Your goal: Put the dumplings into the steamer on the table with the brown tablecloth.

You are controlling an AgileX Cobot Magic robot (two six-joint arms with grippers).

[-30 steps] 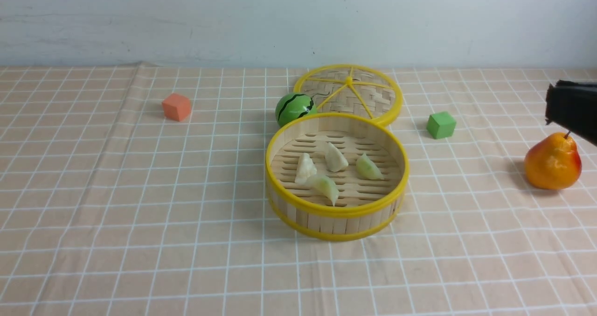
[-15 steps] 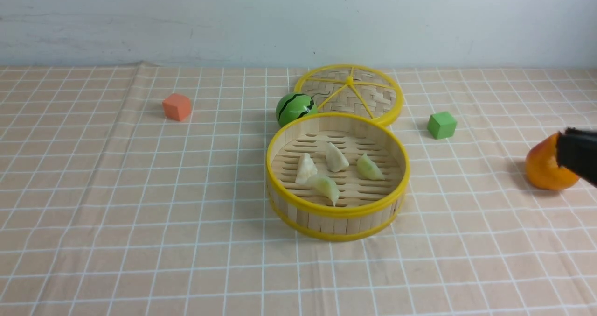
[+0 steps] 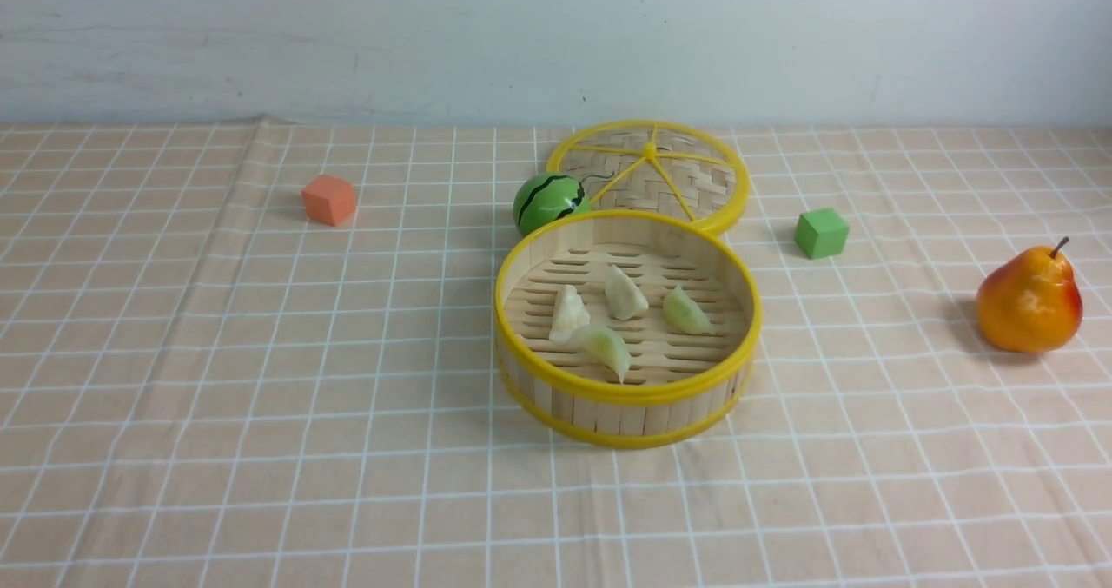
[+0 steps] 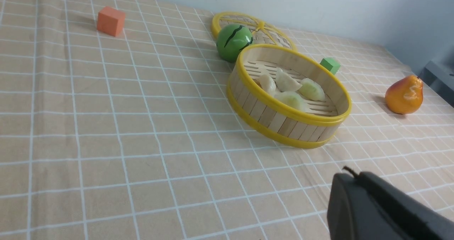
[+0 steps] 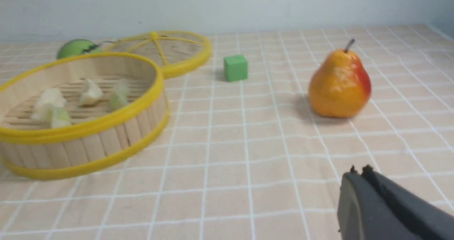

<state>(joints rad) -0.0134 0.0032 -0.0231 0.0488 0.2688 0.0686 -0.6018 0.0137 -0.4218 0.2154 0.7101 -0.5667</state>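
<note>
Already four dumplings [image 3: 622, 320] seen inside steamer [image 3: 627, 392], mid-bench [image 3: 217, 379]; none seen on cloth. Lid [image 3: 650, 174] at steamer's 12 o'clock, melon [image 3: 547, 201] at 11, pear [image 3: 1029, 301] at 3. Left claw [image 4: 349, 183], right claw [image 5: 358, 183] pulled back, apparently closed, nothing gripped. Risk judged small: stray sweep could nudge steamer, tipping dumplings out.

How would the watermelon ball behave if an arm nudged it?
The watermelon ball looks round and glossy, so it would probably roll freely and slip from a loose pinch. It sits close against the steamer and lid, which would likely stop it that way; toward the open cloth it could run.
</note>
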